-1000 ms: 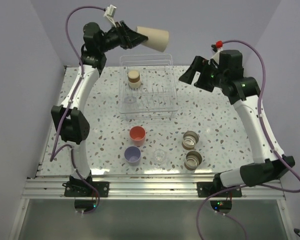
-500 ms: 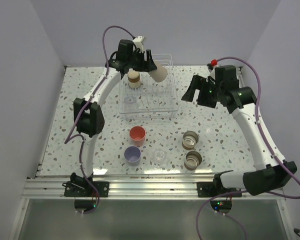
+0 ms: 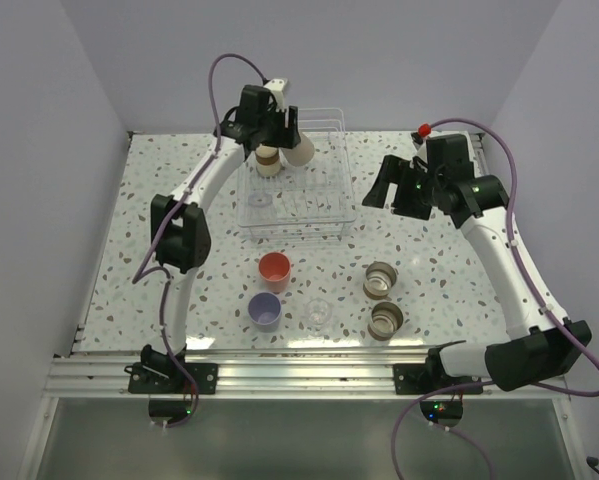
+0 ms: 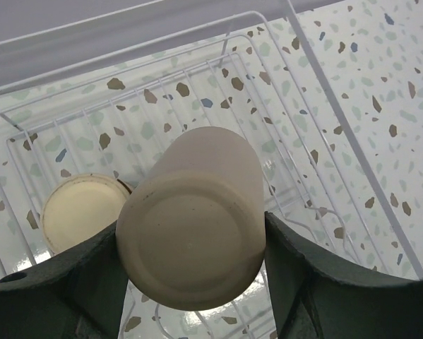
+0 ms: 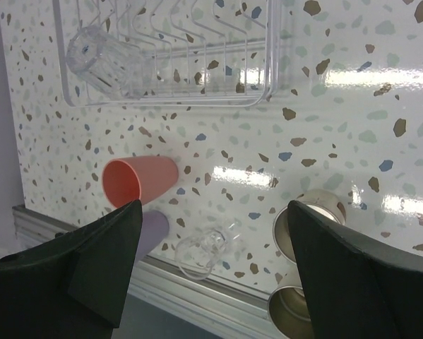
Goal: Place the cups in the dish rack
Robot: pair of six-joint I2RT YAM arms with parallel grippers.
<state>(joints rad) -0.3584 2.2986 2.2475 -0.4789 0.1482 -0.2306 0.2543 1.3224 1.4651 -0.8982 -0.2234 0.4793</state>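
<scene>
Left claw (image 4: 190, 275), clamped on beige cup (image 4: 193, 212), tilted above dish rack (image 3: 309, 205) beside tan cup (image 4: 80, 212): released aslant, cup may catch prongs and topple; right claw (image 5: 215, 268) apart, empty.

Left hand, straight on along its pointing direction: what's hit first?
Probably the floor wires of the white wire dish rack, met by the large beige cup the left hand holds; the short tan cup beside looks clear.

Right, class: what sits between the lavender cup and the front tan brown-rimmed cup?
A clear glass cup, touching neither the lavender cup nor the tan cup, as the top external view shows.
</scene>
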